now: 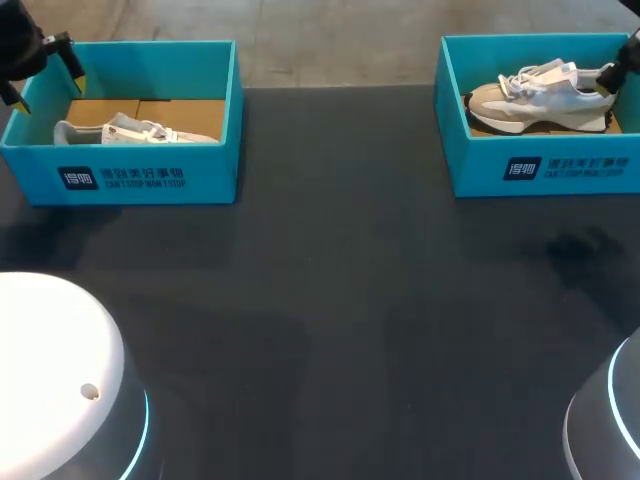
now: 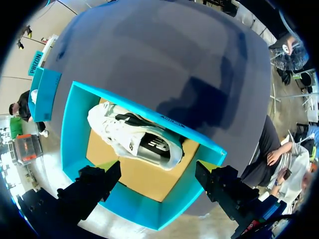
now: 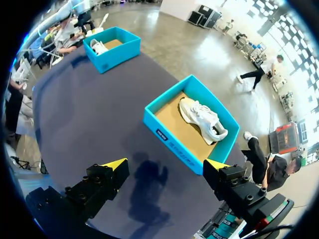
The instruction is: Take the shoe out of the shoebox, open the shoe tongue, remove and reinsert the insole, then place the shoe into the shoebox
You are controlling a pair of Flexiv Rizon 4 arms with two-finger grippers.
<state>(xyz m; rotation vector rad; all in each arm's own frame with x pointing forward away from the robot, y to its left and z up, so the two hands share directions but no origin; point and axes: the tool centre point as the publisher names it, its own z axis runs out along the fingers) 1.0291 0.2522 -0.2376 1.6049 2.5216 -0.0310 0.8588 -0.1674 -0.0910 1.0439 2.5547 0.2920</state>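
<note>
My left gripper (image 2: 158, 167) hangs with its fingers wide apart and nothing in them. The left shoe (image 2: 134, 137) lies in the left box (image 2: 75, 129), just ahead of those fingers. My right gripper (image 3: 166, 163) is spread too, holding nothing, above the dark table (image 3: 89, 119). The right shoe (image 3: 204, 117) sits farther ahead in the right box (image 3: 169, 142). From the head camera, the boxes are at the upper left and upper right of the frame. There the box wall hides part of the left shoe, but the left wrist camera shows it whole.
</note>
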